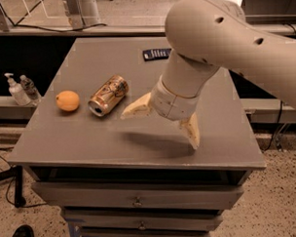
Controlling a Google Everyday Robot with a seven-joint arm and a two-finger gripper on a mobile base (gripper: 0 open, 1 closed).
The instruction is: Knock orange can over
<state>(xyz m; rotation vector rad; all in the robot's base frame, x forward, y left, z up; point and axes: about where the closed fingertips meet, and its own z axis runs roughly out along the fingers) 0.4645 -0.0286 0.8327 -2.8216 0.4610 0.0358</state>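
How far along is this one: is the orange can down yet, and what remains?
Done: the orange can lies on its side on the table, its top end facing the camera, just right of the orange fruit.
In hand: nothing. The gripper hangs open to the can's right, one finger close to it, seemingly not touching.
Left: apparently only pulling the arm away.

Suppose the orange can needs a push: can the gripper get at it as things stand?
Probably yes. The gripper hangs open beside the orange can, which lies on its side; only bare tabletop separates them. The orange lies beyond it.
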